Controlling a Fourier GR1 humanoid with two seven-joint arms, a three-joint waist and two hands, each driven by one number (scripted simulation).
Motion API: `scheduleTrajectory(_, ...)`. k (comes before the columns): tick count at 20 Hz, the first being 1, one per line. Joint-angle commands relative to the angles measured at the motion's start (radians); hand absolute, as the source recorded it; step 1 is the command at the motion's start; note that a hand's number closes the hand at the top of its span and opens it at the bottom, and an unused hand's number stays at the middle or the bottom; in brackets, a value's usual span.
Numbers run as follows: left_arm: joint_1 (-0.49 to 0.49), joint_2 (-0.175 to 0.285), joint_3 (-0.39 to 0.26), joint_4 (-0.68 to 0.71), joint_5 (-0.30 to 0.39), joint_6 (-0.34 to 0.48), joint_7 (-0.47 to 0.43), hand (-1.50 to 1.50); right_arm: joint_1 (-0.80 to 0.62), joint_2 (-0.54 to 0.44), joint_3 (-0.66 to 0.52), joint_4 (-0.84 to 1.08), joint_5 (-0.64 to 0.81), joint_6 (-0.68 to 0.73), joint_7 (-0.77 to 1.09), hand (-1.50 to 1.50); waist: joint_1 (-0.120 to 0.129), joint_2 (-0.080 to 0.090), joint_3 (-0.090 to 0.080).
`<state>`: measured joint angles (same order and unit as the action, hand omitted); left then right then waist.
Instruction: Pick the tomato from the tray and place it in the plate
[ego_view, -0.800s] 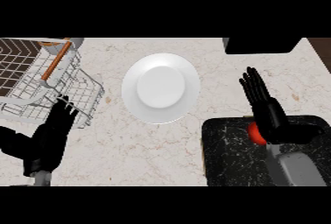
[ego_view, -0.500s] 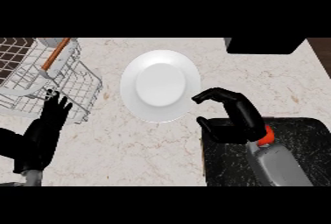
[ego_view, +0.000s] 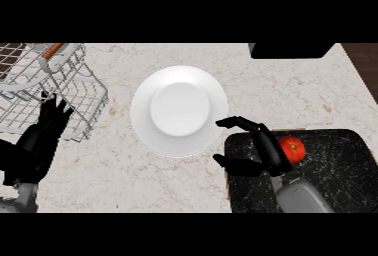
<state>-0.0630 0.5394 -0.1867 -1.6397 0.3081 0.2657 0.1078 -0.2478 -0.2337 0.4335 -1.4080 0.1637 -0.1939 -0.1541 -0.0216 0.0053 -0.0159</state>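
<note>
At 4 o'clock on the bench (ego_view: 111, 175) we see a black tray (ego_view: 336, 172). The red tomato (ego_view: 292, 149) sits on the tray, near its top edge. The right robot hand (ego_view: 258, 150) is just beside the tomato, on its 9 o'clock side, over the left end of the tray. Its fingers (ego_view: 238, 121) and thumb are curled like a claw that opens toward 9 o'clock. The tomato is outside that curl, by the back of the hand. We cannot tell if they touch. The white plate (ego_view: 179, 110) lies in the middle of the bench, and the curled fingertips are close to its rim. At 8 o'clock the left robot hand (ego_view: 44, 135) rests open, fingers straight up, in front of a wire basket (ego_view: 77, 87) at 10 o'clock.
</note>
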Motion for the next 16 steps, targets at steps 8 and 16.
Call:
scheduleTrajectory(8, -0.137, 0.005, 0.044, 0.038, -0.015, -0.073, -0.090, 0.00, 0.095, -0.123, -0.092, -0.270, 0.016, -0.032, -0.003, -1.50, -0.010, -0.013, 0.014)
scheduleTrajectory(16, -0.180, 0.012, 0.065, 0.065, 0.013, -0.095, -0.064, 0.00, 0.017, -0.383, -0.063, -0.321, 0.212, 0.159, 0.468, -1.50, -0.011, -0.019, 0.008)
